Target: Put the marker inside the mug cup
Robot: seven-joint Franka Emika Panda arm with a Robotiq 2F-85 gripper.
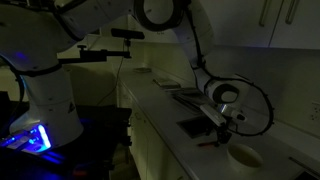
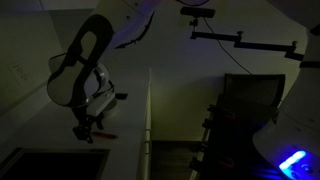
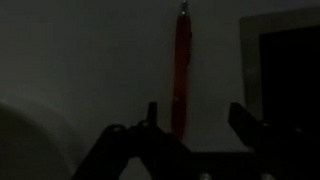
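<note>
The scene is dim. The red marker (image 3: 181, 70) lies on the pale counter and runs straight away from me in the wrist view. It also shows in both exterior views (image 1: 207, 143) (image 2: 104, 135). My gripper (image 3: 197, 118) is open and hangs just above the marker's near end, which sits close to one finger. The gripper shows in both exterior views (image 1: 222, 120) (image 2: 88, 130). The cream mug cup (image 1: 243, 155) stands on the counter beside the gripper, and part of it shows at the lower left of the wrist view (image 3: 25, 140). It looks empty.
A dark rectangular tray (image 1: 192, 127) lies next to the gripper and shows at the right of the wrist view (image 3: 290, 70). Another dark tray (image 1: 188, 97) lies farther back. The counter edge (image 2: 150, 120) drops off beside the work spot. The robot base (image 1: 45, 110) stands off the counter.
</note>
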